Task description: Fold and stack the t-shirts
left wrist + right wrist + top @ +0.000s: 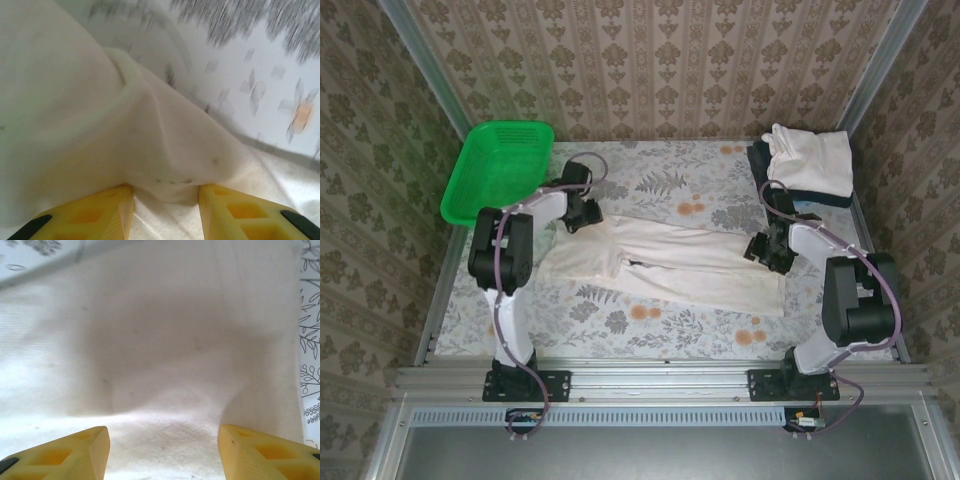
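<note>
A long cream-white pair of trousers point(665, 262), folded lengthwise, lies across the middle of the table. My left gripper point(584, 214) is low at its left end. In the left wrist view the gripper point(166, 192) is open, its yellow fingers point(112, 212) set either side of a raised fold of cream cloth point(165, 145). My right gripper point(761, 250) sits at the trousers' right end. In the right wrist view it point(164, 436) is open wide just above flat cream cloth point(165, 350). A folded cream t-shirt point(812, 160) rests on a dark navy one point(820, 198) at the back right.
A green mesh basket point(500, 168) stands tilted at the back left, close behind the left arm. The table carries a leaf-patterned cloth point(660, 330). Patterned walls and metal rails close the table in on three sides.
</note>
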Tool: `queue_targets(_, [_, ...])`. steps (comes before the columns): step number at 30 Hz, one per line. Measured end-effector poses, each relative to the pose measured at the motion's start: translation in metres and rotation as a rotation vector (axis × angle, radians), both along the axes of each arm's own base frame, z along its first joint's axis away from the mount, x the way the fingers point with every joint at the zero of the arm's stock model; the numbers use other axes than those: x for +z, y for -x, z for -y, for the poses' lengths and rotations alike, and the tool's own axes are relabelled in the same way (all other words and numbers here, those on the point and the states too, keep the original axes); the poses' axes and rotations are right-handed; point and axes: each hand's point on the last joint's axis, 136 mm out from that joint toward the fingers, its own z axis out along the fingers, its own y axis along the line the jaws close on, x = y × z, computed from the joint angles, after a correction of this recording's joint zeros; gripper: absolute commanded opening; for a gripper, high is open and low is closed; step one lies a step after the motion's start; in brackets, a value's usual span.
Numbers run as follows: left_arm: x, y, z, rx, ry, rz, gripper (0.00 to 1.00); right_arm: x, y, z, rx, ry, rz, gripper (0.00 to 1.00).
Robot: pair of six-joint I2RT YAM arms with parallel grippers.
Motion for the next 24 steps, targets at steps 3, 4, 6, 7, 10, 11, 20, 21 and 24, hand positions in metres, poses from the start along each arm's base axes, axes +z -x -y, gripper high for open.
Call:
queue_targets(3, [0.003,-0.040,0.016,-0.014,0.010,0.042,0.40,0.011,-0.010,-0.002,0.011,0.000,0.037,0.65])
queue_targets(4, [0.004,-0.053,0.022,-0.022,0.012,0.056,0.41,0.013,-0.015,-0.004,0.017,0.001,0.049,0.65])
queue_targets(6, [0.006,-0.077,0.033,-0.036,0.022,0.084,0.40,0.017,-0.025,-0.006,0.029,0.002,0.065,0.65])
queue_targets(7, [0.008,-0.090,0.039,-0.044,0.030,0.097,0.41,0.015,-0.031,-0.008,0.035,0.002,0.065,0.65])
queue_targets(10, [0.014,-0.116,0.053,-0.067,0.057,0.135,0.48,-0.002,-0.036,-0.016,0.056,0.002,0.029,0.65])
queue_targets(11, [0.017,-0.120,0.055,-0.073,0.060,0.140,0.51,-0.011,-0.032,-0.020,0.065,0.002,0.002,0.65])
queue_targets(20, [0.081,-0.108,0.051,-0.094,0.070,0.213,0.75,-0.020,0.025,-0.056,0.109,0.005,-0.033,0.67])
queue_targets(21, [0.089,-0.097,0.046,-0.091,0.065,0.219,0.76,-0.020,0.033,-0.059,0.116,0.004,-0.041,0.67])
queue_targets(24, [0.108,-0.064,0.033,-0.078,0.067,0.244,0.75,-0.017,0.055,-0.065,0.137,0.029,-0.074,0.68])
